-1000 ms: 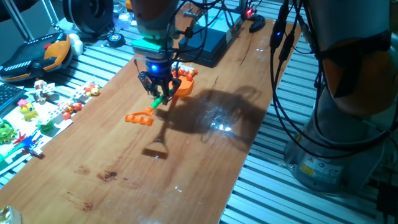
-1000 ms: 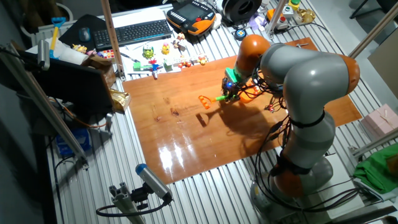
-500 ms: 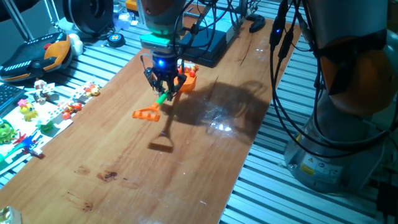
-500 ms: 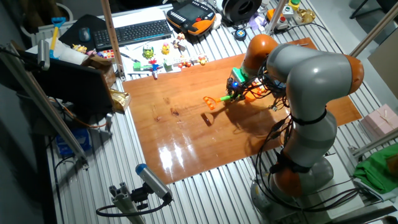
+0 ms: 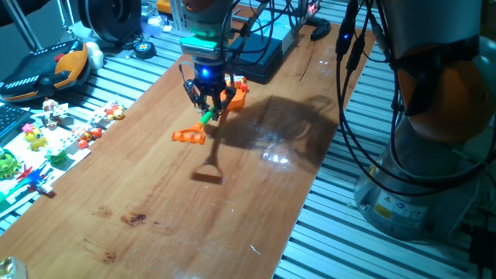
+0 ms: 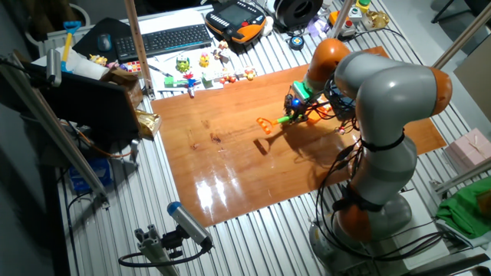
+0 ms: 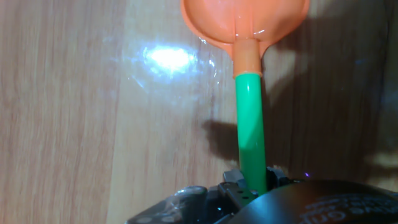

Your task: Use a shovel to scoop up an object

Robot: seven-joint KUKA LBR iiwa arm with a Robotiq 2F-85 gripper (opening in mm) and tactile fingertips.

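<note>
My gripper (image 5: 208, 99) is shut on the green shaft (image 5: 204, 118) of the shovel and holds it a little above the wooden table (image 5: 155, 209). The orange D-shaped loop (image 5: 188, 136) points to the near left. The orange blade (image 5: 237, 94) sits behind the gripper. The other fixed view shows the gripper (image 6: 295, 107), the loop (image 6: 265, 125) and the blade (image 6: 315, 115). In the hand view the shaft (image 7: 250, 124) runs up to the blade (image 7: 245, 22), whose visible part is bare. The tiny red-orange and white object cannot be made out.
Small toy figures (image 5: 35, 139) lie on the slatted surface left of the table. A black box (image 5: 260, 54) and cables stand at the table's far edge. The robot's base (image 5: 418, 178) is to the right. A keyboard (image 6: 173, 38) lies beyond the toys.
My gripper has carried the shovel to the right and further back across the table. Its shadow on the wood has moved with it.
</note>
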